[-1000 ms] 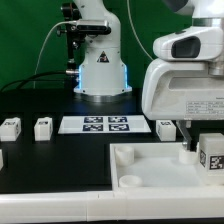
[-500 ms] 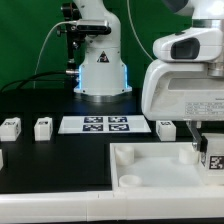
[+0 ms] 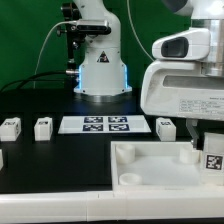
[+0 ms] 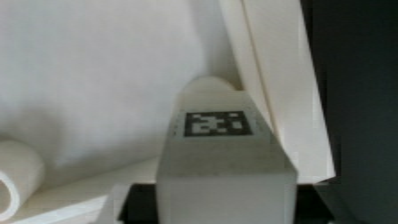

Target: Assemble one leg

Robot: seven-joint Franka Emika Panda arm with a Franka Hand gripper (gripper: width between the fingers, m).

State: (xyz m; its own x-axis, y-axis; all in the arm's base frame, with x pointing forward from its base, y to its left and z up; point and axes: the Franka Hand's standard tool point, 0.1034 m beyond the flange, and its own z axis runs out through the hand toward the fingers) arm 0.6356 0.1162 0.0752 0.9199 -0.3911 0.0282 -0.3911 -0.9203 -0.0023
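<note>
My gripper is shut on a leg, a short white post with a black-and-white tag, and holds it upright at the exterior view's right. The leg stands in the right end of the large white tray-like piece, low inside its rim. In the wrist view the leg fills the middle, tag facing the camera, with a dark finger on each side of it at my gripper. The tray-like piece's white floor and raised edge lie behind it. A round socket shows to one side.
Three more legs stand on the black table: two at the exterior view's left and one by the arm. Another shows at the left edge. The marker board lies in the middle. The robot base stands behind.
The gripper has closed on the leg at the right end of the tray-like piece. The leg has also turned with the gripper.
</note>
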